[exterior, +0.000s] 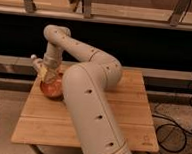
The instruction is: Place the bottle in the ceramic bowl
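Gripper (46, 73)-held tilted cream bottle (38, 64), seemingly above orange ceramic bowl (51, 88)

Gripper (48, 74) clamped on bottle (40, 67), smooth plastic; below the jaws, glossy ceramic bowl (51, 88) is seen on matt wood table (131, 119).

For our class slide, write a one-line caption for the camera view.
Robot arm's gripper, shut on the bottle, holds it tilted above the ceramic bowl on a wooden table.
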`<action>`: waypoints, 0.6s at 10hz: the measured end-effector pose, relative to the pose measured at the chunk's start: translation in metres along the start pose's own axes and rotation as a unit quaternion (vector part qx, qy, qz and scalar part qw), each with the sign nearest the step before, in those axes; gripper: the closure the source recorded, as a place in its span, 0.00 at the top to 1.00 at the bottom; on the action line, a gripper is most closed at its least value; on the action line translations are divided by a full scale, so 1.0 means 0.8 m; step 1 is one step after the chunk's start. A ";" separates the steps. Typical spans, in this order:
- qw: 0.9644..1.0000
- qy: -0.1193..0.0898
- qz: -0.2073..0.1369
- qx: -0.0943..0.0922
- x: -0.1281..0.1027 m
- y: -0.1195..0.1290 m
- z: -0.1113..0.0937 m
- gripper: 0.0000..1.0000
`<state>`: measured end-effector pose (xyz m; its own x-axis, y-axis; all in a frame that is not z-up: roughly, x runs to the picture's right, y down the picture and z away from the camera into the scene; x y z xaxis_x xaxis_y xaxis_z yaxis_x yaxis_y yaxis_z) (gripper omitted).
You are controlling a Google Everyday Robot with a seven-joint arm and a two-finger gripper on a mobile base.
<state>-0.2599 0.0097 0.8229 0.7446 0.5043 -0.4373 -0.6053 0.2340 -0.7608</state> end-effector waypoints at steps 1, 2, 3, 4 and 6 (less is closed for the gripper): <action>1.000 -0.016 -0.001 -0.013 -0.011 -0.003 0.001 0.12; 0.999 -0.045 -0.001 -0.026 -0.023 -0.009 -0.005 0.12; 0.996 -0.079 -0.001 -0.034 -0.036 -0.013 -0.016 0.12; 0.992 -0.122 -0.005 -0.039 -0.049 -0.017 -0.036 0.12; 0.978 -0.205 -0.016 -0.037 -0.061 -0.022 -0.088 0.12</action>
<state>-0.2658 -0.0779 0.8237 0.5786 0.7918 -0.1955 -0.5507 0.2025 -0.8097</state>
